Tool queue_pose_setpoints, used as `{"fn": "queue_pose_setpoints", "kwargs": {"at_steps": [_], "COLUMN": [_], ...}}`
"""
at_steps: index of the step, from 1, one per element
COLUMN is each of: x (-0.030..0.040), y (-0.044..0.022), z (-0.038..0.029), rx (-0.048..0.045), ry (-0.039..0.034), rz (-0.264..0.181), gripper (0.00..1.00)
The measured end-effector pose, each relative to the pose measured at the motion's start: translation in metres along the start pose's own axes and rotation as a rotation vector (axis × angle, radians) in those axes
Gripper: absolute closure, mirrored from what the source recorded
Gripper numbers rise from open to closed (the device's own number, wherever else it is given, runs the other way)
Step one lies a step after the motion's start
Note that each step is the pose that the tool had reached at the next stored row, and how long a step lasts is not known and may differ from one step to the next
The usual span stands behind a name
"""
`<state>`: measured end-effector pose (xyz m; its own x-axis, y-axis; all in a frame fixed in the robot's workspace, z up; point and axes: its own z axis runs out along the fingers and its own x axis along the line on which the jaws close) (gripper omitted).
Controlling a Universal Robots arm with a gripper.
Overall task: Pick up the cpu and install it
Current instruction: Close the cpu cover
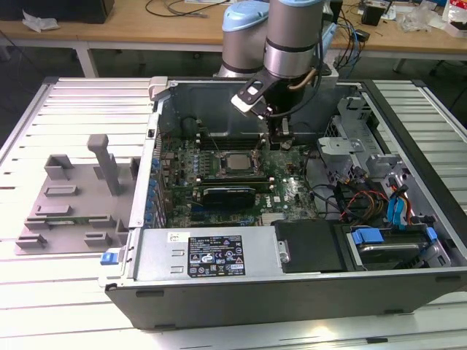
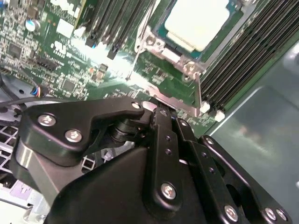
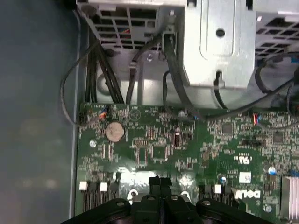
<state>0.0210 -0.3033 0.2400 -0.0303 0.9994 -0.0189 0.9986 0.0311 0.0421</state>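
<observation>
Right up close in both wrist views, the black gripper (image 2: 161, 111) (image 3: 160, 181) is hanging just over the green board (image 3: 154, 151). Its jaws are pressing tight together and are holding nothing.

The cpu (image 2: 198, 23) is lying flat in its metal socket frame (image 2: 189, 70), near the middle of the board and a bit toward the board's far edge. In the exterior view the cpu (image 1: 235, 162) is showing its silvery top, and the gripper (image 1: 281, 135) is hanging near it, toward the exterior view's right, close to the board's far edge. The gripper is not touching the cpu.

The board is sitting inside an open computer case (image 1: 292, 299). A silver box (image 1: 157, 251) is resting along the case's near edge. The case is lying on a white slatted table (image 1: 58, 292), and a gray holder (image 1: 69, 200) is standing beside it near the table's left edge in the exterior view. A round silver battery (image 3: 114, 132) is sitting on the board.
</observation>
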Motion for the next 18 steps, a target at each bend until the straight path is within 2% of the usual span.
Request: {"fn": "queue_pose_setpoints", "kwargs": {"at_steps": [4, 7, 9, 12, 13, 16, 18], "x": [0.0009, 0.0016, 0.0016, 0.0016, 0.0015, 0.0016, 0.0016], "y": [-0.0121, -0.0268, -0.0278, -0.0279, -0.0280, -0.0280, -0.0280], "z": [-0.0006, -0.0011, -0.0012, -0.0012, -0.0010, 0.0002, 0.0004], "rx": [-0.0132, -0.0270, -0.0277, -0.0277, -0.0251, -0.0006, 0.0001], "ry": [-0.0006, -0.0009, -0.0009, -0.0010, -0.0009, 0.0010, 0.0018], "rz": [0.000, 0.000, 0.000, 0.000, 0.000, 0.000, -0.016], "gripper": [0.89, 0.89, 0.89, 0.89, 0.89, 0.89, 0.89]}}
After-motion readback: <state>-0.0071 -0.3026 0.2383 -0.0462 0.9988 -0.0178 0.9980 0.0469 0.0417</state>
